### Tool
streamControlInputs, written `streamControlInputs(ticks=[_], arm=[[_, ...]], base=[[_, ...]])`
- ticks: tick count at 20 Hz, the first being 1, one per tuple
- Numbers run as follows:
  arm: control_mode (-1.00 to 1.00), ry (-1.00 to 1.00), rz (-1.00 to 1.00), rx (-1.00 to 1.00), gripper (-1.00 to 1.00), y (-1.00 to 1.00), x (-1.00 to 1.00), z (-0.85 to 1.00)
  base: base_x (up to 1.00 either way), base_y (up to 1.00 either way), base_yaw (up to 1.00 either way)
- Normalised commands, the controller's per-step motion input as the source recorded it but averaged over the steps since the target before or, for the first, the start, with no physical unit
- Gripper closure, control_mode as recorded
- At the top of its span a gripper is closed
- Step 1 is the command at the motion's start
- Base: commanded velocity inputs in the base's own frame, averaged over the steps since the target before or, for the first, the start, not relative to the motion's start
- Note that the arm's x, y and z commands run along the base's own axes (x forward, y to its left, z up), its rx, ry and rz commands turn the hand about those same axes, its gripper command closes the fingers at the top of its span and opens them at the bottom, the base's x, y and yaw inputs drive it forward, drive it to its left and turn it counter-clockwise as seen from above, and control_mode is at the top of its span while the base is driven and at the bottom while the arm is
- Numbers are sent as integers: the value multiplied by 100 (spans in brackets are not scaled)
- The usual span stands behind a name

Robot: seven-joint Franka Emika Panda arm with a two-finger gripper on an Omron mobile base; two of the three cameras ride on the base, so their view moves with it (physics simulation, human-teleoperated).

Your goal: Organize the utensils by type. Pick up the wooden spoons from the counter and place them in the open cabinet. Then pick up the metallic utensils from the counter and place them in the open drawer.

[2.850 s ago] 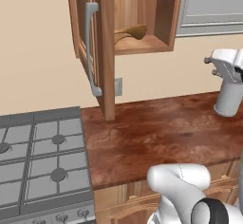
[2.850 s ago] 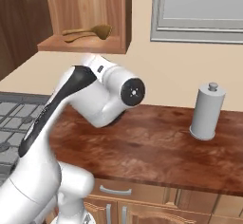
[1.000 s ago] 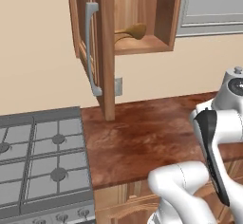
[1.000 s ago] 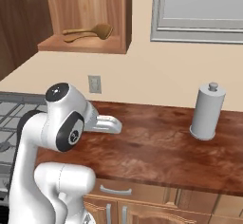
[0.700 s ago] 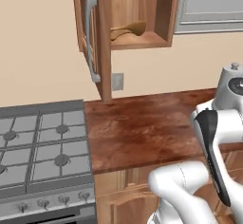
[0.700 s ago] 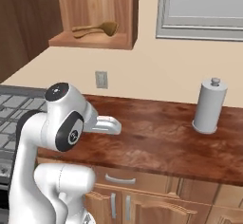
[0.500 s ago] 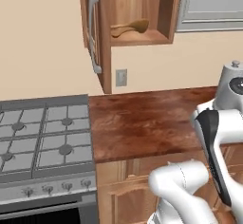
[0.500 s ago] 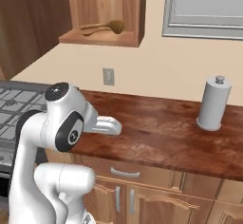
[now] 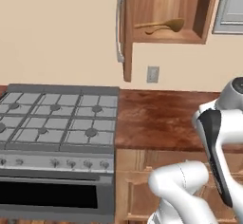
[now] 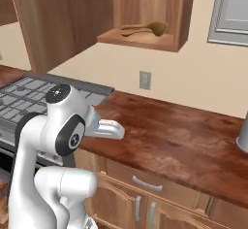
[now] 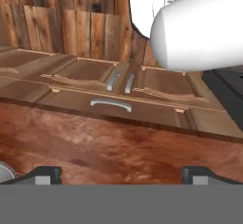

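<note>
The wooden spoon (image 9: 161, 26) lies on the shelf of the open cabinet (image 9: 201, 14), also seen from the other side as the spoon (image 10: 144, 28) in the cabinet (image 10: 181, 9). The dark reddish counter (image 9: 161, 118) (image 10: 189, 136) is bare where it shows, except for the grey canister. My gripper (image 11: 121, 174) hangs over the counter (image 11: 95, 147) near its front edge, open, with nothing between its fingertips (image 11: 45, 173). The metallic utensils and the open drawer are out of view.
A gas stove (image 9: 57, 118) (image 10: 29, 89) adjoins the counter on the left. The cabinet door (image 9: 124, 33) with its grey handle stands open above the joint. A wall outlet (image 9: 152, 74) sits below the cabinet. Shut drawer fronts (image 10: 145, 184) line the counter's face. A grey canister (image 10: 243, 136) stands far right.
The base has driven, so both base views have shifted: the stove fills more of the left view and the cabinet sits further right. The arm keeps its pose, gripper still open.
</note>
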Motion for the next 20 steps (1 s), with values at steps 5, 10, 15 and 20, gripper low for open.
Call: streamControlInputs(ticks=[5, 10, 15, 20], arm=[[100, 0, 0, 0, -100, 0, 0, 0], [100, 0, 0, 0, -100, 0, 0, 0], [100, 0, 0, 0, -100, 0, 0, 0], [100, 0, 0, 0, -100, 0, 0, 0]], base=[[-18, 0, 57], [-19, 0, 58], [-20, 0, 56], [-25, 0, 52]])
